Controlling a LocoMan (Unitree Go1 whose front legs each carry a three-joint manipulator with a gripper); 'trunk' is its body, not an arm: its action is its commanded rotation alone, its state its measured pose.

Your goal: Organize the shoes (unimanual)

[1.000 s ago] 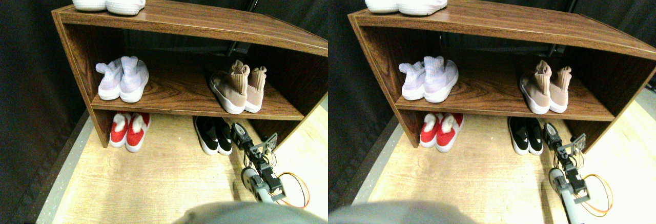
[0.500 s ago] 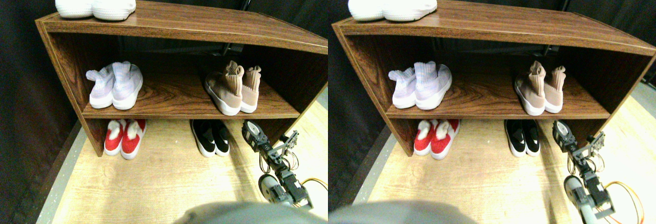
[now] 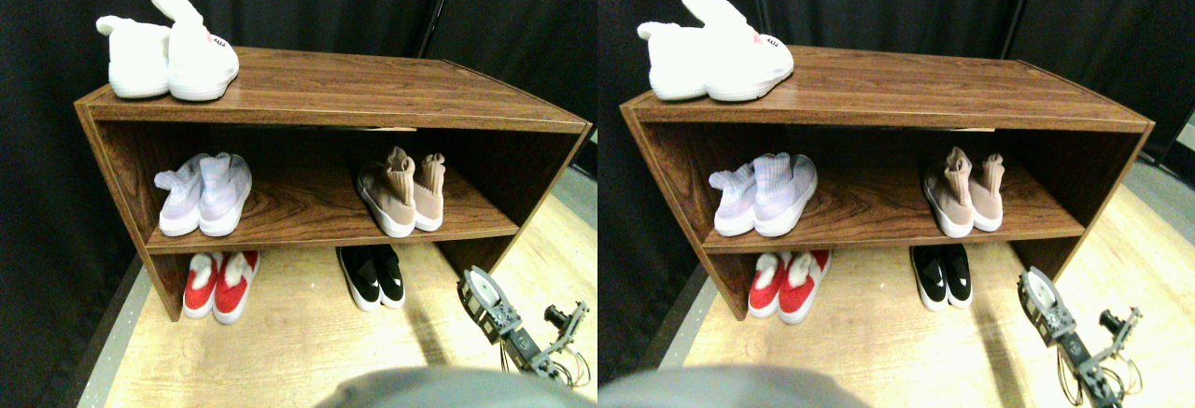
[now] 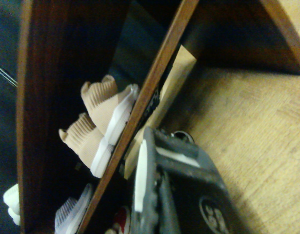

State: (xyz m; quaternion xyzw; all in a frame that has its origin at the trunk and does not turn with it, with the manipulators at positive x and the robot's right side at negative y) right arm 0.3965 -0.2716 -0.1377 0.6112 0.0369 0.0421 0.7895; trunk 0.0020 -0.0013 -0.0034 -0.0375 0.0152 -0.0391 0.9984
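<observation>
A dark wooden shoe rack [image 3: 327, 100] stands on the pale wood floor [image 3: 299, 343]. On its top board, at ten o'clock, sits a pair of white bunny-eared slippers [image 3: 168, 49]. The middle shelf carries a pair of pale lilac knit sneakers [image 3: 203, 195] at nine o'clock and the tan knit sock sneakers [image 3: 401, 193] with white soles near the centre right. Under the shelf, on the floor, a pair of red shoes [image 3: 219, 284] stands at eight o'clock and the black slip-ons [image 3: 372, 275] sit side by side just below centre. The right claw [image 3: 487, 303] hangs at five o'clock, apart from the slip-ons and empty; whether its jaws are wide or narrow I cannot tell.
</observation>
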